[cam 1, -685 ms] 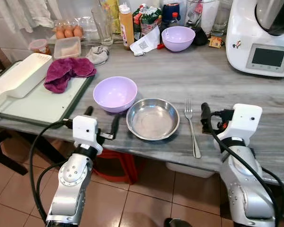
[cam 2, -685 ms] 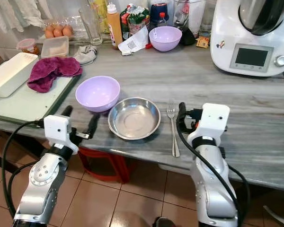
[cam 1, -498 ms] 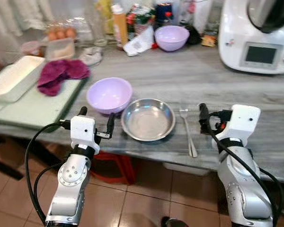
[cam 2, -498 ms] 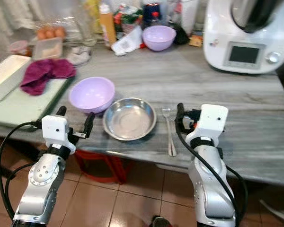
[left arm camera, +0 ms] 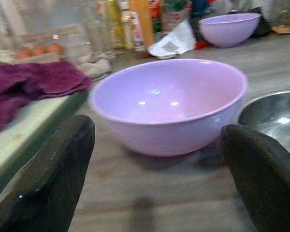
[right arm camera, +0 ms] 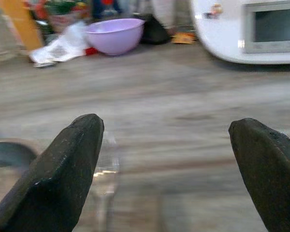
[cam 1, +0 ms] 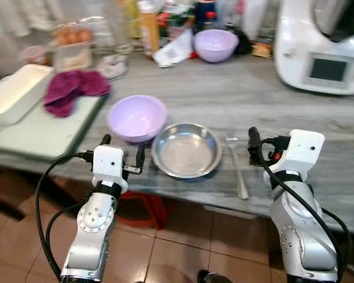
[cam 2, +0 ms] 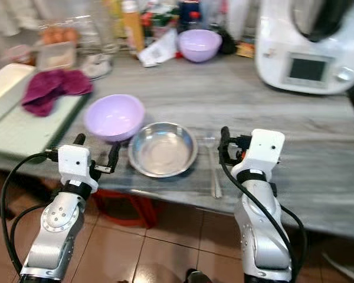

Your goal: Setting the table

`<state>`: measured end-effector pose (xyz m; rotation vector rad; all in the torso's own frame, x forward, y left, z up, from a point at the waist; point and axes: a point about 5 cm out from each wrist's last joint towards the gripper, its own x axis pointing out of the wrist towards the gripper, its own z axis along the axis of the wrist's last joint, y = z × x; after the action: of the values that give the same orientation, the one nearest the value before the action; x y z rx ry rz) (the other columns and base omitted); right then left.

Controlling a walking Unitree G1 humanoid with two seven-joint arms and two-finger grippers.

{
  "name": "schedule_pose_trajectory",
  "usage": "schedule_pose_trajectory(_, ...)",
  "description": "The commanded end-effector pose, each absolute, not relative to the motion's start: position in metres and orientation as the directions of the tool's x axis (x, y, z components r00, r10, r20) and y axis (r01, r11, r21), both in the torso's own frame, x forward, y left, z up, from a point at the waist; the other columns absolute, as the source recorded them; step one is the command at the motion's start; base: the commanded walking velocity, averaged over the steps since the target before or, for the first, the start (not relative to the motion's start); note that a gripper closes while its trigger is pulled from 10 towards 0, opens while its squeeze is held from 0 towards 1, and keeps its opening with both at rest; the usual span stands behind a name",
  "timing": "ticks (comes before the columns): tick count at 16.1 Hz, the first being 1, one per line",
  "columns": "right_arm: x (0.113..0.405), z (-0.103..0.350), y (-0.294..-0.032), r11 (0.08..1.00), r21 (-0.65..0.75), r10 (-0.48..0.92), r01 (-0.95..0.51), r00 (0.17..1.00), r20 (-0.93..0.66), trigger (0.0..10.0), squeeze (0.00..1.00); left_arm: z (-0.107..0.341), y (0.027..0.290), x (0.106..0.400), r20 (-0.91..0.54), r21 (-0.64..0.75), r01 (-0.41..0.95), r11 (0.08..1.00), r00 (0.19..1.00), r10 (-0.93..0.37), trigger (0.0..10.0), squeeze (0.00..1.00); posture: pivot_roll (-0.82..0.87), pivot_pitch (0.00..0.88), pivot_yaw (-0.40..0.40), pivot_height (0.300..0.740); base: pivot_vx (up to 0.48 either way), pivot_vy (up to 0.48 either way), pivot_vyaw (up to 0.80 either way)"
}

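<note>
Two silver-grey metal arms, rounded jointed segments, round disc-shaped joint cover on left forearm. White boxy wrist housing (cam 1: 108, 160) on left arm, matching white boxy wrist housing (cam 1: 304, 147) on right arm. Thick black cables loop from each housing down along arm. Small red detail by right housing. Left gripper (cam 1: 122, 153): two long black fingers. Right gripper's black finger (cam 1: 253, 141) blunt, matte; wrist views show rounded tips.

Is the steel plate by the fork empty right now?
Empty: the steel plate shows only its bare shiny bottom, with the fork lying beside it.
</note>
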<state>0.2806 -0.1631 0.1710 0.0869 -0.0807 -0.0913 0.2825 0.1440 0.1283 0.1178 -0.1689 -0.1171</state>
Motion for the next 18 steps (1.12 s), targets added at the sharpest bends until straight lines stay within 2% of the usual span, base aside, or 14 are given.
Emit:
schedule_pose_trajectory(1,0.2805,0.1703,-0.1608,0.992,0.100,-0.080,0.072,0.994,0.078,10.0,0.00,0.1232,0.1457,0.2821,0.132,0.143,0.098,0.985,0.984,-0.117,10.0,0.00,-0.20,0.114,0.057,0.740,-0.247,0.000,0.00)
schedule_pose_trajectory(8,0.2811,0.1660,-0.1627,0.988,0.139,-0.075,0.066,0.995,0.059,10.0,0.00,0.1219,0.1456,0.2826,0.122,0.153,0.102,0.983,0.985,-0.121,10.0,0.00,-0.20,0.115,0.058,0.740,-0.285,0.000,0.00)
schedule_pose_trajectory(12,0.2843,0.1630,-0.1648,0.994,0.029,-0.111,0.109,0.992,0.055,10.0,0.00,0.1212,0.1439,0.2833,0.117,0.147,0.111,0.983,0.985,-0.129,10.0,0.00,-0.20,0.124,0.058,0.740,-0.293,0.000,0.00)
schedule_pose_trajectory(18,0.2863,0.1639,-0.1686,0.994,0.010,-0.110,0.110,0.992,0.069,10.0,0.00,0.1209,0.1416,0.2843,0.114,0.151,0.123,0.981,0.983,-0.141,10.0,0.00,-0.21,0.123,0.060,0.740,-0.302,0.000,0.00)
